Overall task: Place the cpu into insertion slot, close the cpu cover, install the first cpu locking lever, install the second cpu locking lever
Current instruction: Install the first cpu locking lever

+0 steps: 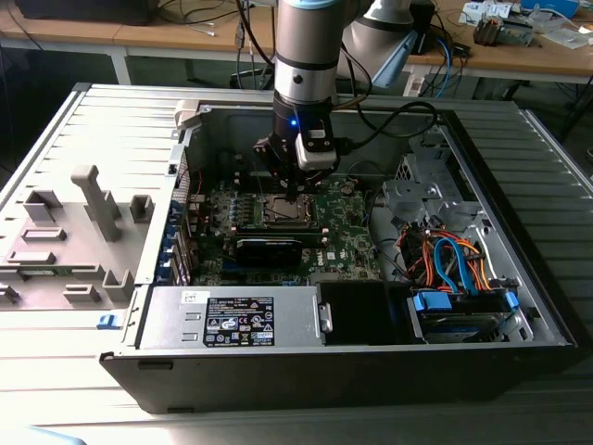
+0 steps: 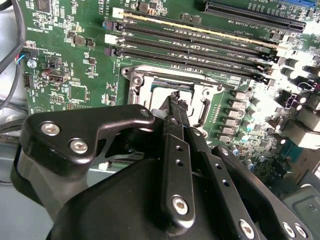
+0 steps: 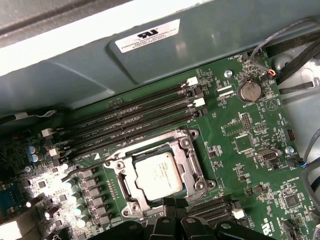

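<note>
My gripper (image 2: 175,100) hangs just above the insertion slot (image 3: 159,175) in the middle of the green board (image 3: 250,145), inside the open computer case (image 1: 519,278). My fingers (image 2: 177,145) are closed together with nothing between them. The cpu (image 3: 159,173) lies flat in the slot, silvery face up. The cpu cover (image 3: 192,160) frames it. Long black card slots (image 3: 135,117) run along the slot's far side.

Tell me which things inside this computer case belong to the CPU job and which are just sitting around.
Job:
cpu, seated in the insertion slot
cpu cover, closed around it
gripper, just above the socket

Bystanders:
memory slots
coin battery
power supply
drive cables
</note>
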Robot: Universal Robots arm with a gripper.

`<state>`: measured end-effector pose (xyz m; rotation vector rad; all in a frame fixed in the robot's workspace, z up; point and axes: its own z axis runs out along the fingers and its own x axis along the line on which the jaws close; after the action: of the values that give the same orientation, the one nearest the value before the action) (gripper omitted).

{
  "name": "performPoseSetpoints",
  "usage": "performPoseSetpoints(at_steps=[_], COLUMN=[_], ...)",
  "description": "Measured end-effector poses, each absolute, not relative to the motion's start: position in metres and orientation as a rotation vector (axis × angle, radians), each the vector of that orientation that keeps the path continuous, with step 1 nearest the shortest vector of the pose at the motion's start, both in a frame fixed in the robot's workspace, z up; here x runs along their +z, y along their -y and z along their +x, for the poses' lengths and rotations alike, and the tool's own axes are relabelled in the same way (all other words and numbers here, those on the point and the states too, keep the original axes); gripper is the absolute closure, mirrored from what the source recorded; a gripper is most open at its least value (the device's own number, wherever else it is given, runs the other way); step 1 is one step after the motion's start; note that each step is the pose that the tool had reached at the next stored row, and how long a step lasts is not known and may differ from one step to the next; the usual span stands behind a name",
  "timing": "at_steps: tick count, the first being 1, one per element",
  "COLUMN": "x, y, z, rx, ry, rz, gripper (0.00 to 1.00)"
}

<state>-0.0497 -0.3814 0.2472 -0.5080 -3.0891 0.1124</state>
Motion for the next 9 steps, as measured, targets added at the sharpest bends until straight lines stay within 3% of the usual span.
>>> performPoseSetpoints(at_steps=[9], x=[0.2472], y=[0.3814], z=[-0.0497], rx=[0.113], ry=[3.094], rz=[-0.484], gripper=[0.89])
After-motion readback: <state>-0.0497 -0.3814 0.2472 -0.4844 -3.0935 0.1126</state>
